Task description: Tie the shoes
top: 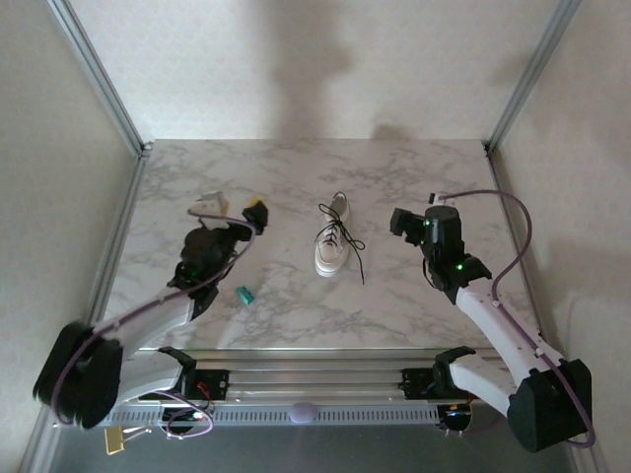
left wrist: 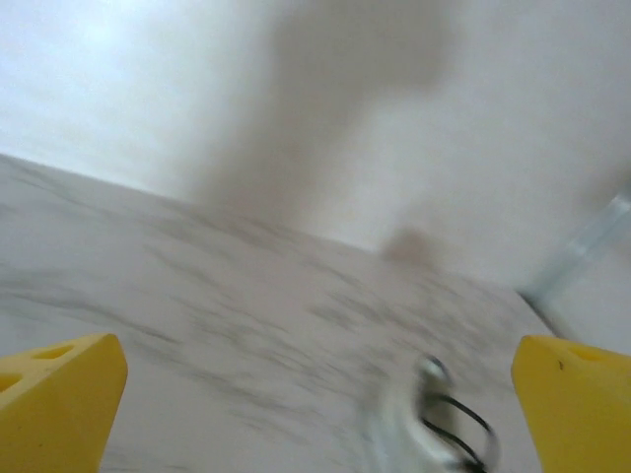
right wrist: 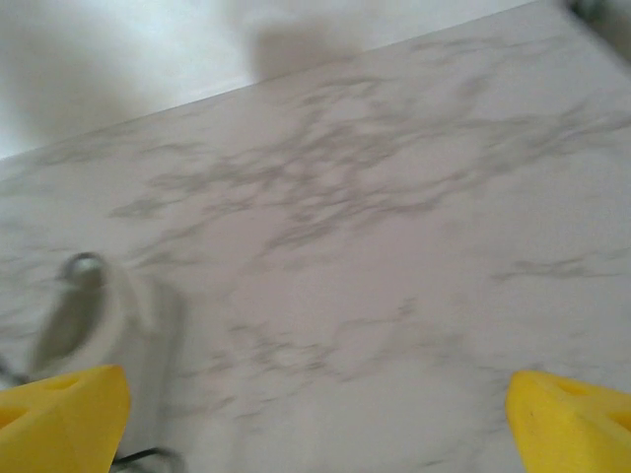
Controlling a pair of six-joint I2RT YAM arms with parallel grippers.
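Lying between the two sets of jaws, the small white low-top sneaker [top: 331, 248] rests on the grey-veined white marble table [top: 296, 172]. Its long thin black laces [top: 356, 258] are tied in a bow, and one strand trails off the side that faces the right gripper [top: 418, 213]. The left gripper [top: 234, 207] is spread wide with nothing in its jaws. In its wrist view the sneaker is a blur ahead of the jaws, just inside the right-hand yellow finger [left wrist: 577, 404]. The right gripper gapes just as wide and is also empty, with the blurred sneaker just ahead of its left-hand yellow finger [right wrist: 59, 414]. A tiny teal object [top: 245, 294] lies behind the left jaws, beside that arm.
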